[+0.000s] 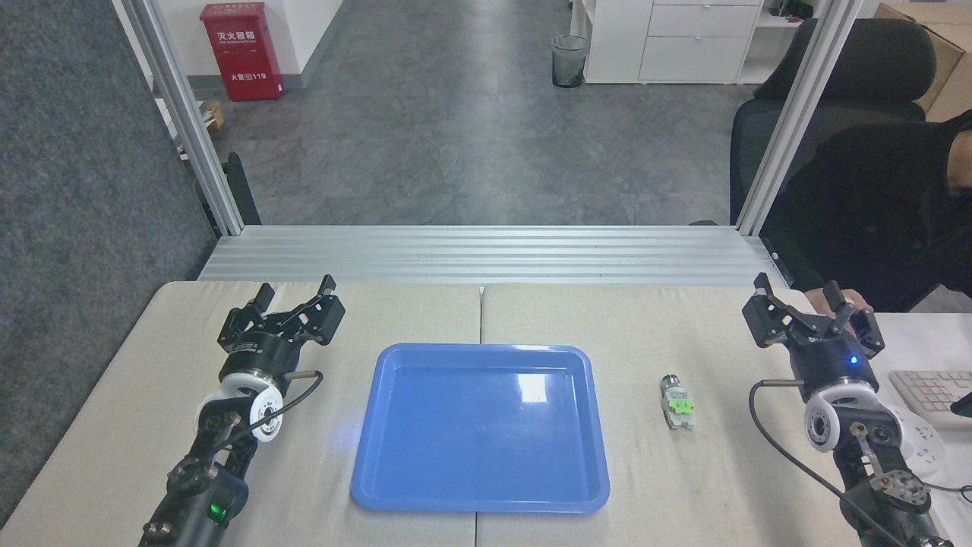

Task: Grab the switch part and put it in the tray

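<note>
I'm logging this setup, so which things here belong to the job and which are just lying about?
Job: switch part, blue tray, right hand, left hand.
Lying about: keyboard, office chair, waste bin, red cabinet.

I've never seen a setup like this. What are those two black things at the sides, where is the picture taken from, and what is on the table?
The picture comes from a camera in the robot's head, looking forward and down at its own work table. The two black things are its arms. Each ends in a grasping tool: the left tool and the right tool, both open and holding nothing. In the middle lies a flat blue tray, with nothing in it. To its right, on the table between the tray and the right arm, lies a small whitish switch part with a green clip. The job is to put that part in the tray, not yet begun. A person in dark clothes sits at the far right.
</note>
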Robot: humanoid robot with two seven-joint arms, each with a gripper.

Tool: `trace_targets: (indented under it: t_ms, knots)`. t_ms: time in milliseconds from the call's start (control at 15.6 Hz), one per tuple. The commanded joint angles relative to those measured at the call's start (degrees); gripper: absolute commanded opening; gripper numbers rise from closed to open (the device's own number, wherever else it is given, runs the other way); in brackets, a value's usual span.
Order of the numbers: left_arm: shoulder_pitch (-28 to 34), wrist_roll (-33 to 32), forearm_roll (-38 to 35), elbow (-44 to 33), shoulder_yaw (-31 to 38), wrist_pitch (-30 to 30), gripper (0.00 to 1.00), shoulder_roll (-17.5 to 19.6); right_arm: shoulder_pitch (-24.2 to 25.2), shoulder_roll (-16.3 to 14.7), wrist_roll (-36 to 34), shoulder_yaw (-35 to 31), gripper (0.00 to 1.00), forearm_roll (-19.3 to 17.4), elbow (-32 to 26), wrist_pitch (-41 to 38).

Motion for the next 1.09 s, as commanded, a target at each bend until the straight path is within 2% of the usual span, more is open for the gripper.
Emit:
trace_targets:
  t_ms: [0, 1026]
  knots:
    - [0.0, 0.0, 0.0, 0.0, -0.1, 0.0, 1.00, 0.0, 0.0, 0.0, 0.0, 0.6, 0.99, 0.0, 0.0, 0.0]
    - [0.0, 0.0, 0.0, 0.0, -0.1, 0.0, 1.00, 0.0, 0.0, 0.1, 0.0, 0.6, 0.99, 0.0, 0.0, 0.0]
